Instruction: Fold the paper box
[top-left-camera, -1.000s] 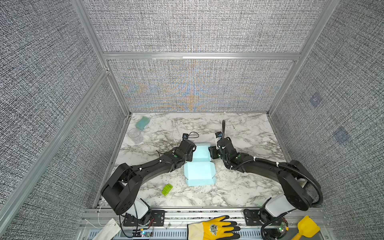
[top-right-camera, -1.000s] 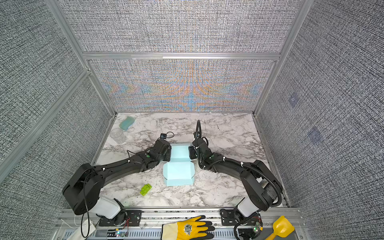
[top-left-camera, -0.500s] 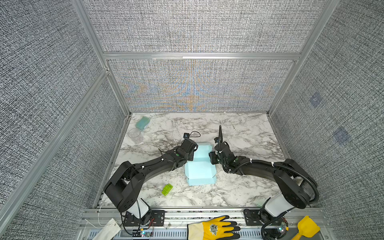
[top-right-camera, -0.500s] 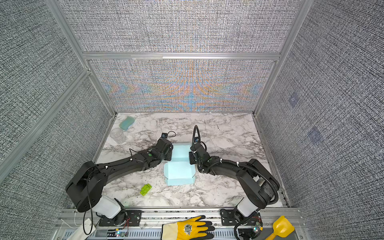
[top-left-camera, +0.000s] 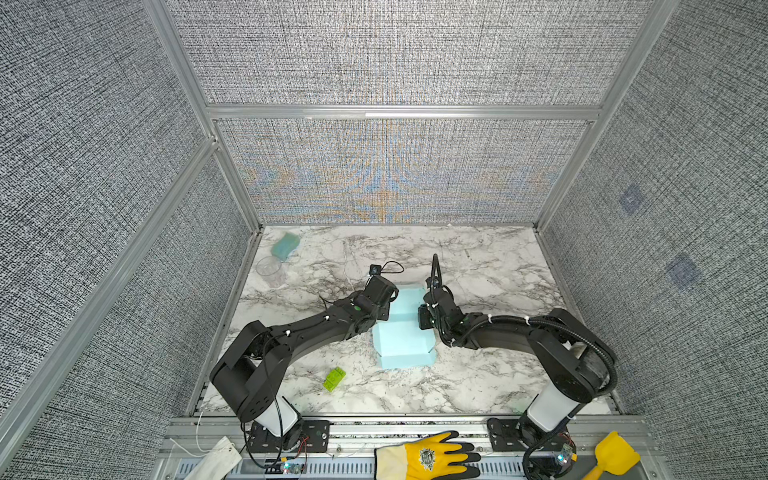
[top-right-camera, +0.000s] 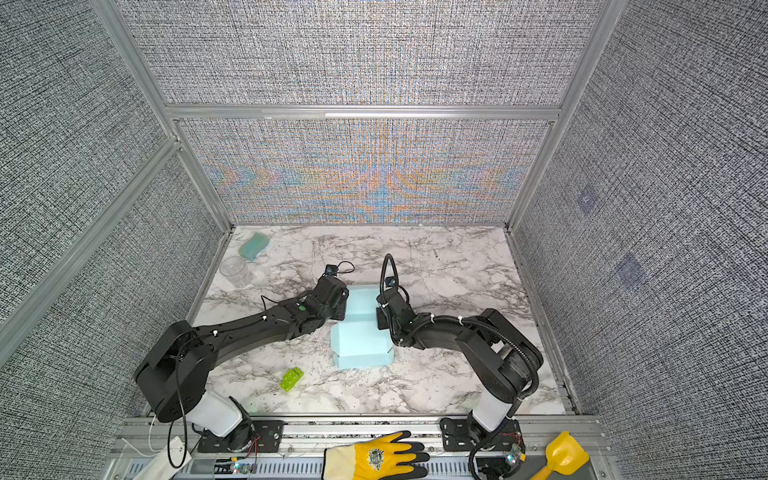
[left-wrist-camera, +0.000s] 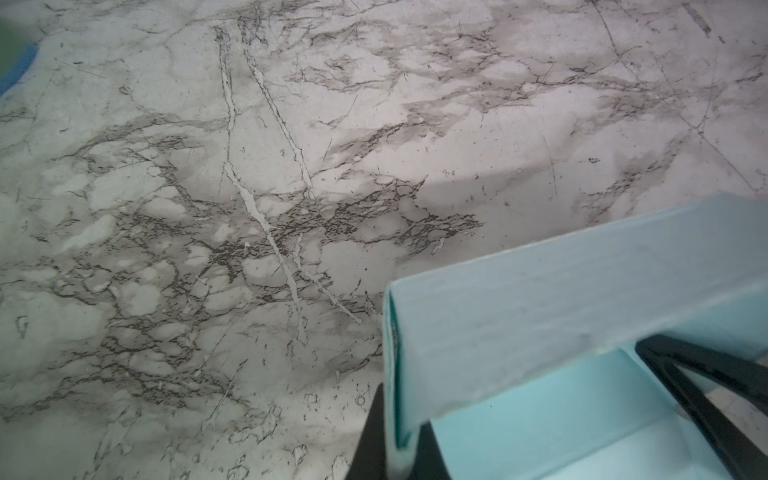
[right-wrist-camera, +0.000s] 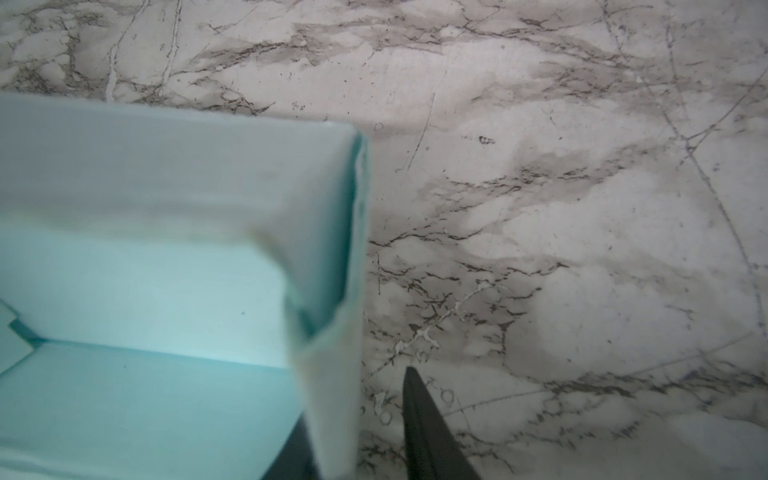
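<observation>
Paper box (top-left-camera: 405, 336) is sitting mid-table (top-left-camera: 478, 374), partly folded, rear walls standing upright, between both arms. Left claw (left-wrist-camera: 397, 453) is pinching the left upright wall, its fingers pressed together on the cardboard. Right claw (right-wrist-camera: 353, 415) is straddling the right wall, partly spread; its outer finger (right-wrist-camera: 419, 415) is standing just clear of the cardboard.

Pale-blue paper box (top-left-camera: 402, 345), half-folded, open-topped

— Where is the paper box (top-left-camera: 405, 338)?
— Middle of the table (top-left-camera: 490, 266). The brick (top-left-camera: 334, 379) lies before it, to the left.
— And the cup (top-left-camera: 270, 269)?
— Far left corner, the sponge (top-left-camera: 285, 245) just behind it.
</observation>
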